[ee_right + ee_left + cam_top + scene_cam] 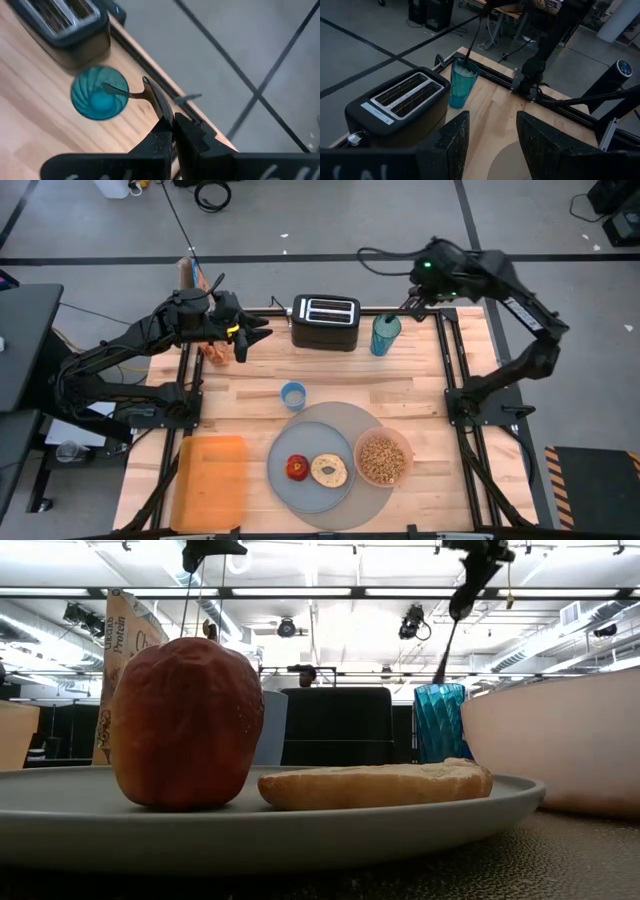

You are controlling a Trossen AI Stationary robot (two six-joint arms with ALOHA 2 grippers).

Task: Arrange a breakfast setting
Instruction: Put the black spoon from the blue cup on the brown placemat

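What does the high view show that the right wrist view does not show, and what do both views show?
Only the high view shows the grey plate with the apple and the bagel half, the pink bowl, the grey mat, the orange tray and the left gripper, which hangs open above the table's far left.

Only the right wrist view shows the right gripper up close, shut on the spoon, whose other end dips into the tumbler.

Both show the teal tumbler and the black toaster.

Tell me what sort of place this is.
Probably a robotics lab or workshop, not a kitchen: a wooden table framed by rails, loose cables on a grey concrete floor taped with lines, and ceiling strip lights.
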